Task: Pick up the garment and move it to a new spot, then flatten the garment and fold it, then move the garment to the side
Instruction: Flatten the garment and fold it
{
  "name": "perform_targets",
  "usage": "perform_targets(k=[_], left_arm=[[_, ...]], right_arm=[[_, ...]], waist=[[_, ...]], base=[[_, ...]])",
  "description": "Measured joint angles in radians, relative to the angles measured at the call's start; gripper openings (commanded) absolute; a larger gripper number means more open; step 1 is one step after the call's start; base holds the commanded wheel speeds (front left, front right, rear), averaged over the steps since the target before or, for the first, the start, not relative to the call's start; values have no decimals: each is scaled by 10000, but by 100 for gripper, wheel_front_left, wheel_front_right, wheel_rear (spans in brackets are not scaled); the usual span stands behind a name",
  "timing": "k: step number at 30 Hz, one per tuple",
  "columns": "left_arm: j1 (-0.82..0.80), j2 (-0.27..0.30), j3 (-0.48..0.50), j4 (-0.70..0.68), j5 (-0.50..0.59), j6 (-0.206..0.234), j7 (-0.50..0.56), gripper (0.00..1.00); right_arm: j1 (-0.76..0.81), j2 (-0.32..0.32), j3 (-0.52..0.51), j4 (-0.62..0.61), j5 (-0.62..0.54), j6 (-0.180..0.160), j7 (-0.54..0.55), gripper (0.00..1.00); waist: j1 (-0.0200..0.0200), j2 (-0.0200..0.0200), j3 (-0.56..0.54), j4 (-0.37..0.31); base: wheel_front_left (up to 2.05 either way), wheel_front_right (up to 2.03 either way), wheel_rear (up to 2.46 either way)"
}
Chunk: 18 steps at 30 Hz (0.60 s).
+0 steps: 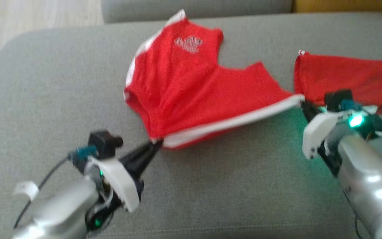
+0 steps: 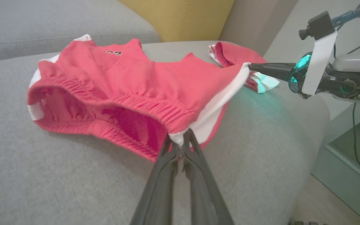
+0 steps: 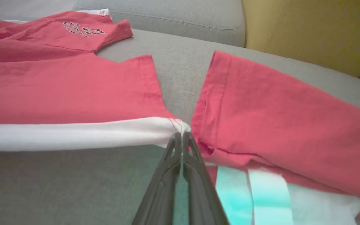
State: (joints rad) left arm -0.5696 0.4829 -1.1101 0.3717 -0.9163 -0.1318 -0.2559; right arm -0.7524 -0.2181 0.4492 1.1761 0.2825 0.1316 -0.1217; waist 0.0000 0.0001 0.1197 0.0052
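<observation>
Both clamped tight: left gripper (image 1: pixel 156 143) on the waistband (image 2: pixel 155 109) end, right gripper (image 1: pixel 303 103) on the hem (image 3: pixel 150 81) end. The red shorts (image 1: pixel 191 86) lie beyond the jaws, white stripe (image 1: pixel 230 122) taut between them.

Soft red cloth on the garment (image 1: pixel 191 86), matt, finely knitted, with a smooth white band (image 1: pixel 230 124) and a gathered elastic waist (image 2: pixel 114 101). Grey woven cloth on the sofa seat (image 1: pixel 61 83), matt and slightly rough. Dark matt plastic on the 2 fingers (image 2: pixel 158 187) of the left gripper (image 2: pixel 183 142). Glossy silver metal on the right forearm (image 1: pixel 370 179).
</observation>
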Motion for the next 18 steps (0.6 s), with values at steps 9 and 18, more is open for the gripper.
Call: perform_targets(k=[9, 18], left_arm=[[1633, 370, -529, -1085, 69, 228, 125, 0], [2579, 1118, -978, -2920, -132, 717, 677, 0]], right_arm=[[2405, -1954, 2111, -3455, 2525, 0, 1960, 0], [4244, -4510, 2520, -7666, 4238, 0, 4293, 0]], waist=[[0, 0, -1116, -151], [-1, 0, -1447, -295]], base=[[0, 0, 0], [0, 0, 0]])
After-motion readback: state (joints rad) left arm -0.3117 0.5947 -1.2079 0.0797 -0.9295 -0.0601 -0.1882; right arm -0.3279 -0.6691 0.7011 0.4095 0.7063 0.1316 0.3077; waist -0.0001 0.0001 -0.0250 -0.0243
